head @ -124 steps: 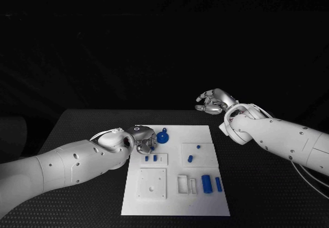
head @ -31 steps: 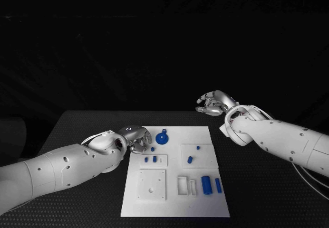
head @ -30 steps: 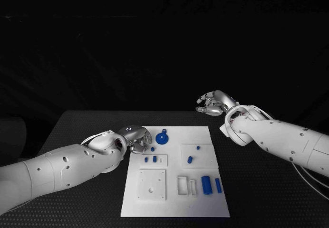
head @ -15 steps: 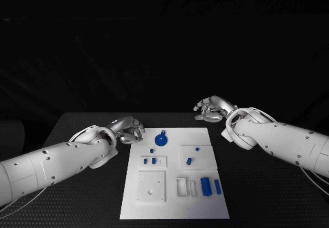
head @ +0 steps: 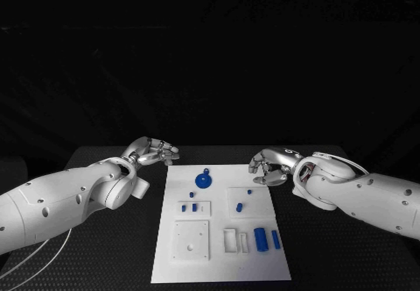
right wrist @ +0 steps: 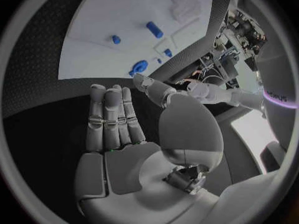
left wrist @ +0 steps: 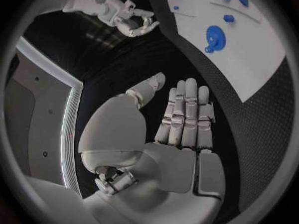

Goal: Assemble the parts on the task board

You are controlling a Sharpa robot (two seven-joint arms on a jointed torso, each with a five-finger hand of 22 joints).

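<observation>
Plainly no part is in hand at this moment; the left hand (head: pixel 154 151) sits off the upper left corner of the task board (head: pixel 219 267), over the black desk (head: pixel 105 242), its fingers (left wrist: pixel 187 114) stretched out side by side and holding nothing; the right hand (head: pixel 269 166) is moving in at the board's upper right corner, fingers (right wrist: pixel 112 117) likewise extended and empty in its wrist view, though in the head view they look a little curled. I judge this the start of a step, with the left hand clear of the board and the right moving in over it for a fresh pick. The board lies in the middle of the frame, running from centre down to the lower edge; on it I count eight blue parts in the head view: one round disc with a small tab (head: pixel 202 180) near the top, a tiny peg (head: pixel 192 194) under it, two short pegs (head: pixel 188 207) on a raised square plate, one peg (head: pixel 249 192) and one slanted piece (head: pixel 239 207) on the plate to the right, and two upright cylinders (head: pixel 260 236) at lower right; the smallest may be miscounted. The next move calls for one hand to come down over a chosen part, open around it and close on it cleanly, without nudging its neighbours.
</observation>
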